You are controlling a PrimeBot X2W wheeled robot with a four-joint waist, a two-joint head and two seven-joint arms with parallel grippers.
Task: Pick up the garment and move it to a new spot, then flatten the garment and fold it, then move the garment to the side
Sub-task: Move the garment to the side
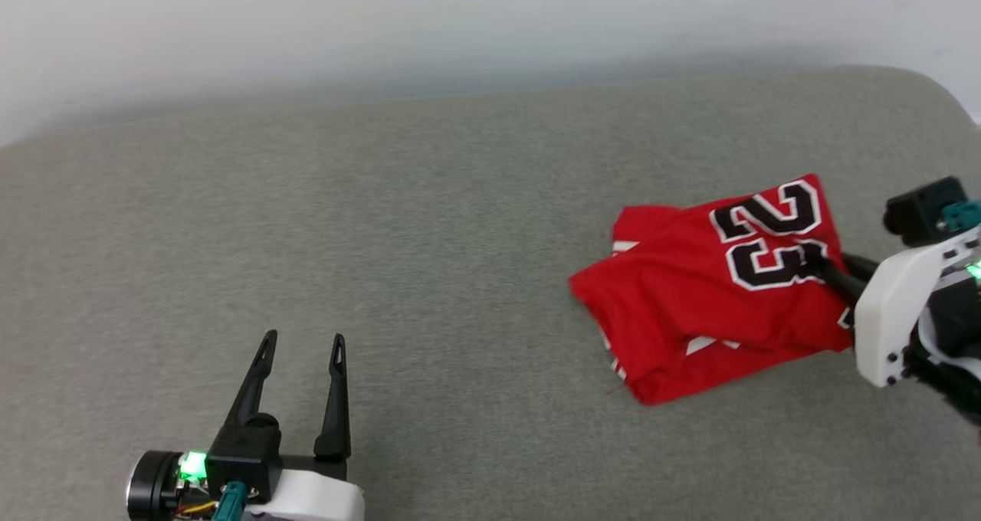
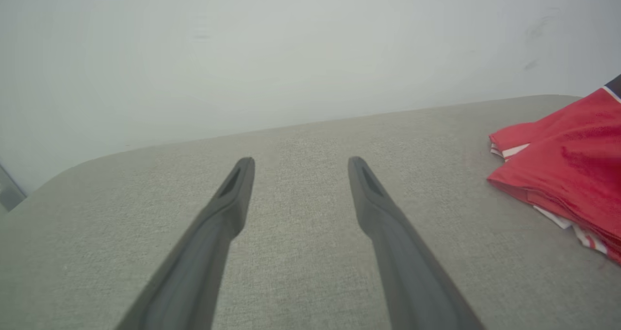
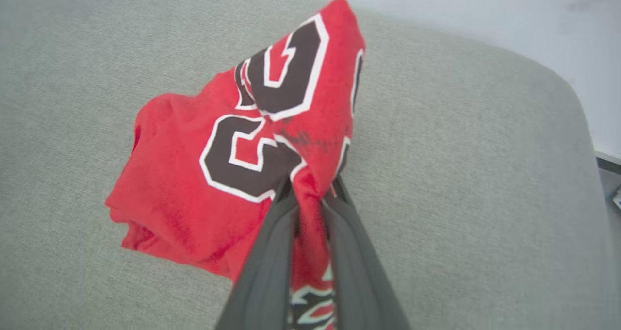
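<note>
Shirt (image 1: 713,291) lies bunched and folded over on the grey cloth-covered surface (image 1: 368,230), toward its right end. A black "23" edged in white faces up on the far right part of the heap. White and striped trim peeks out of the folds along the near edge and at the far left corner.

Right gripper (image 1: 818,262) reaches in from the right, its fingers well above the surface at the shirt's right edge and the tips at the number. On my right wrist view the gripper (image 3: 310,191) has its two fingers drawn close together, pinching a ridge of the red cloth (image 3: 184,174) just under the digits. Past the tips the cloth stands up in a peak. The pinched part is held clear of the surface.

Left gripper (image 1: 303,342) sits at the lower left of the head view, well apart from the shirt. Its fingers are spread wide with nothing between them, pointing toward the pale wall (image 1: 383,23). My left wrist view shows the same spread (image 2: 301,164) over bare grey cloth, with the shirt's red folds (image 2: 567,165) at the right edge.
</note>
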